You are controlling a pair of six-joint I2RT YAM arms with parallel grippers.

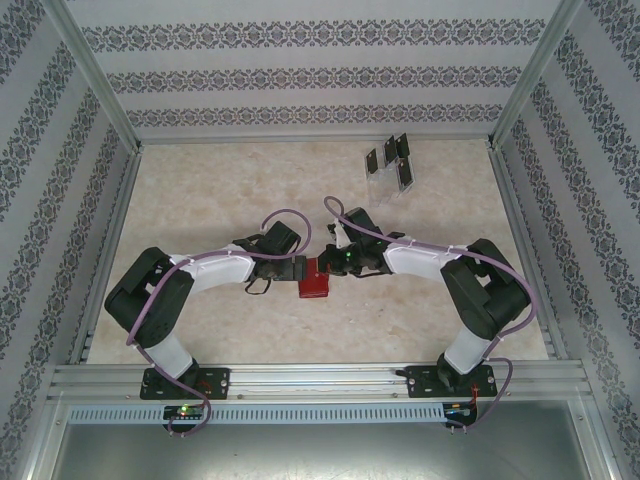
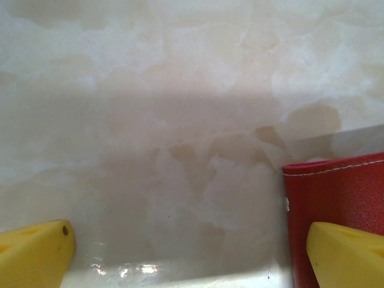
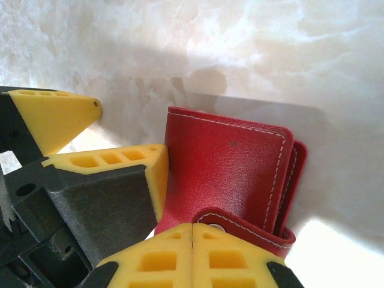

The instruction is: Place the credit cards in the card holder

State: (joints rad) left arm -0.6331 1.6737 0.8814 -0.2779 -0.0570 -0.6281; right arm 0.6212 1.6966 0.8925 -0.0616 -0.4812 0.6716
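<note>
The left claw (image 2: 189,240) stands spread, one finger overlapping the small red stitched leather wallet (image 3: 228,168). The right claw (image 3: 192,231) is pressed together at its strap. The dark thin rectangular cards (image 1: 398,172) lie well beyond both. Closed tips may shove the folded wallet away instead of opening it.

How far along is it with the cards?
Done: nothing visible; the cards stand in the rack, far right. In hand: both grippers at the folded wallet, left gripper open, right gripper shut by its strap. Left: opening it and loading every card.
</note>
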